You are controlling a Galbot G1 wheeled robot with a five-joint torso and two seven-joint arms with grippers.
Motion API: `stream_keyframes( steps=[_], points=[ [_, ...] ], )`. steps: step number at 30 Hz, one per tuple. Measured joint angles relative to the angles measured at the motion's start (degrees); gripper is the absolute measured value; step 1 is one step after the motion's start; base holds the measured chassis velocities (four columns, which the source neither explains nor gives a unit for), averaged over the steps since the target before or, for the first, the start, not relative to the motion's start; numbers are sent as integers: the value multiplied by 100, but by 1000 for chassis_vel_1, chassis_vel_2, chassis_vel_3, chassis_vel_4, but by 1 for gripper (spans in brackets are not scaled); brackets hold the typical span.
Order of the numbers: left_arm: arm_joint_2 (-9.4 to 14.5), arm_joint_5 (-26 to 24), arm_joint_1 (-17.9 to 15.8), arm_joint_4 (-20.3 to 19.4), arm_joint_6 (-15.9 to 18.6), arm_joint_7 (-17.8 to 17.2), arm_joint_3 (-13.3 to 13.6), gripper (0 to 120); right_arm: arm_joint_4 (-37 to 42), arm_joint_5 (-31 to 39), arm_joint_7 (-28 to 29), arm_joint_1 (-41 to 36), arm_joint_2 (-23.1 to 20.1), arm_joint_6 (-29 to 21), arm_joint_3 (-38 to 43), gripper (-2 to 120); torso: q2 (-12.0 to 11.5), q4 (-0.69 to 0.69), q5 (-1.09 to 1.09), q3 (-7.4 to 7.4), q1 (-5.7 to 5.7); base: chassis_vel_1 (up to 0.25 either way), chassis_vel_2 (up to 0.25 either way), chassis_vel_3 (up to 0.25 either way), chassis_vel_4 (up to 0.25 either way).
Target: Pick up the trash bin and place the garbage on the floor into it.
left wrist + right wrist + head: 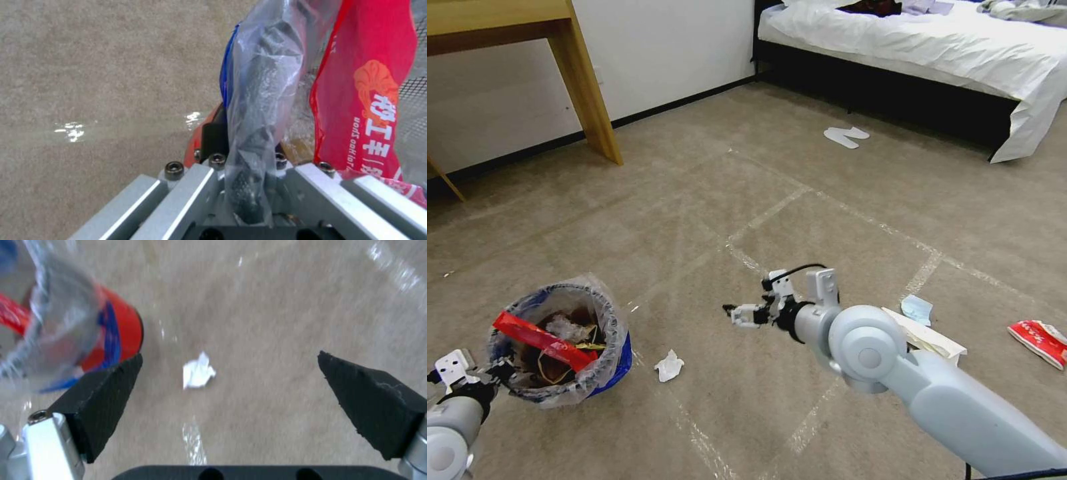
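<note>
At near left we grip the trash bin [557,343] by its bagged rim with our left pincer [249,156], clamped tight; a red wrapper strip [544,341] lies across its top. Our right pincer [735,313] hangs wide apart over the floor [707,200], a crumpled tissue [668,366] lying between bin and pincer.

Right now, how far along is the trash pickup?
Done: the bin is gripped at its rim by the left hand and already holds a red wrapper. In hand: the right hand, open, is still short of a tissue. Left: that tissue, a mask, a red packet.
</note>
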Motion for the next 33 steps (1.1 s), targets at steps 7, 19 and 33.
stream_keyframes(
  steps=[7,19,33],
  points=[
    [-3,8,12,0,-4,0,-8,0,-273,43,153,57,150,-175,-317,100,0,0,0,1,0,0,0,0,0],
    [-72,65,12,17,-18,0,-3,0,-1026,-17,-105,515,392,-195,-825,100,0,-1,0,1,0,0,0,0,0],
    [-49,67,34,44,-18,-11,-43,0,-2411,-474,-837,1233,1526,-184,-1638,100,0,0,-1,1,0,0,0,0,0]
  ],
)
